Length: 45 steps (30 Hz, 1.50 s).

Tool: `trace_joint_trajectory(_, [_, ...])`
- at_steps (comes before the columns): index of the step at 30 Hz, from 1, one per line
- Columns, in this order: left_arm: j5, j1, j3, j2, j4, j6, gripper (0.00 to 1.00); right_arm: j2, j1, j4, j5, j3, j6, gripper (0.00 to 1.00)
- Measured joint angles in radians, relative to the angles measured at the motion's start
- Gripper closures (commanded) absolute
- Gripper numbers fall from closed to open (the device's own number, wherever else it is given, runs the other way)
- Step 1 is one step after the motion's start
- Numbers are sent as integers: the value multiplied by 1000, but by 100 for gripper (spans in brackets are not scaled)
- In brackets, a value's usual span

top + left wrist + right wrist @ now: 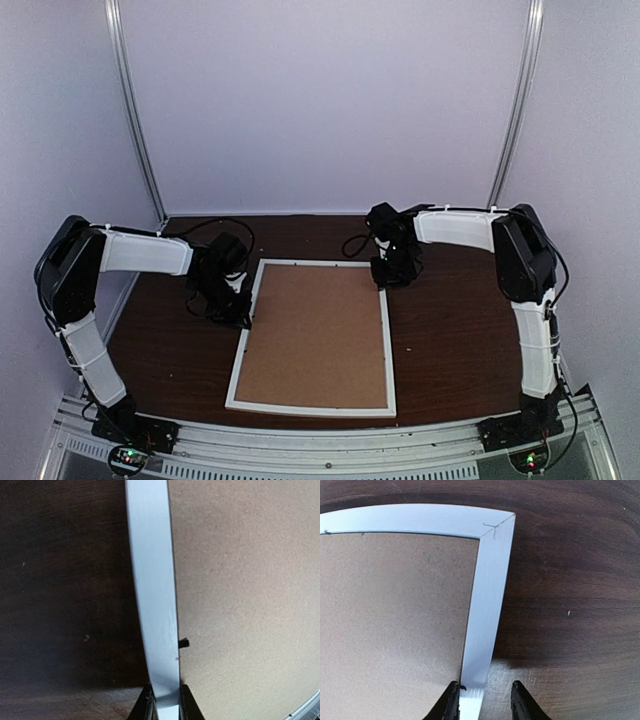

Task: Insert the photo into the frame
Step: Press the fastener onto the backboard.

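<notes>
The white frame (310,408) lies flat on the dark wooden table (450,340), and a brown backing board (318,335) fills its opening. The photo is hidden. My left gripper (240,310) is at the frame's left rail; in the left wrist view the jaws (166,702) press both sides of that white rail (152,580). My right gripper (385,280) is at the right rail near the far corner. In the right wrist view the right gripper (484,700) straddles the rail (487,595): the left finger touches its inner edge and the right finger stands apart over bare table.
A small black tab (183,643) sticks out over the board (240,590) at the rail's inner edge. Bare tabletop lies on both sides of the frame. White walls and two metal uprights (135,110) close off the back.
</notes>
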<state>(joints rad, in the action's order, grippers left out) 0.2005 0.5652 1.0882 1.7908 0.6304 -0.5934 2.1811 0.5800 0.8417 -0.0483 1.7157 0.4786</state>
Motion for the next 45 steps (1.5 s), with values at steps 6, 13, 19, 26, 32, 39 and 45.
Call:
trace_joint_trajectory(6, [0,0,0,0,0,0,100,8,14,-1,-3,0,3,65])
trace_joint_trajectory(13, [0,0,0,0,0,0,99,18,21,-4,-8,11,8,65])
trace_joint_trajectory(19, [0,0,0,0,0,0,100,23,21,-8,-30,19,4,60])
trace_joint_trajectory(26, [0,0,0,0,0,0,99,1,17,-28,-68,-8,-1,57])
trace_joint_trajectory(32, [-1,0,0,0,0,-3,100,-96,23,-29,-115,-81,-1,56])
trace_joint_trajectory(39, [-3,2,0,0,0,-5,100,-249,34,-25,-121,-213,5,58])
trace_joint_trajectory(45, [-4,2,0,0,0,-6,100,-288,55,-25,-120,-320,31,59])
